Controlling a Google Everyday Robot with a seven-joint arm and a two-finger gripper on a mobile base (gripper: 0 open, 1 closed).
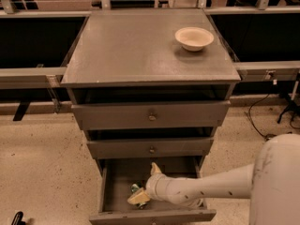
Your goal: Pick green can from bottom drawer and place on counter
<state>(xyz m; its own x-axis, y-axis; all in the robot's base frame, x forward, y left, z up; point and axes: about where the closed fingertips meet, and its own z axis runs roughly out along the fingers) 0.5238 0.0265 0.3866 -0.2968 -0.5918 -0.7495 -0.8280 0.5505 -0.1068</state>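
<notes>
The bottom drawer [112, 191] is pulled open at the foot of the grey cabinet. The green can [135, 188] lies inside it, left of centre, and only a small green part shows. My gripper [144, 183] reaches into the drawer from the right on a white arm. Its tan fingers are spread open, one pointing up toward the drawer's back [155, 168] and one low by the can [139, 198]. The can lies against the lower finger, not clamped. The counter [136, 50] is the cabinet's flat grey top.
A cream bowl [194, 38] stands on the counter's back right. The two upper drawers [151, 116] are shut. My white arm's bulky elbow [276, 182] fills the lower right. Cables [262, 121] lie on the speckled floor at right, and dark benches flank the cabinet.
</notes>
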